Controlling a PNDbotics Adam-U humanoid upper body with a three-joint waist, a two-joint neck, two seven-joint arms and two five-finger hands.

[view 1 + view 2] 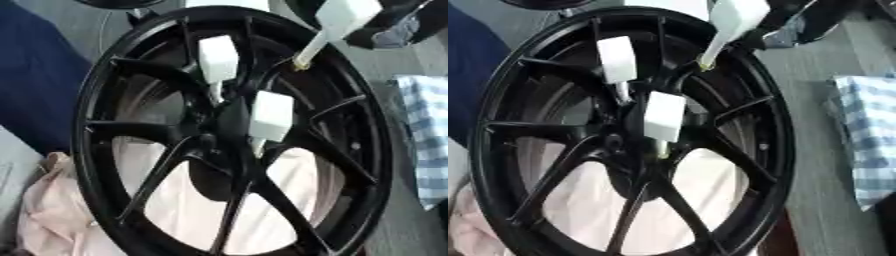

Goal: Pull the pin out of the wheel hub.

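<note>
Pin (325, 31) with the white block handle is out of the black wheel hub (229, 135), up top right, grasped in the right hand (385, 22). Two other pins (218, 62) remain near the centre.

Two white-handled pins (219, 62) crowding the hub centre (214, 137), spokes (157, 172) barring the gaps, open floor (411, 220) rightward

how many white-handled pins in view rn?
3. One upper pin and one lower pin sit in the wheel hub. The third pin is at the upper right, held in the right hand, its tip beside the rim. Others may be hidden.
</note>
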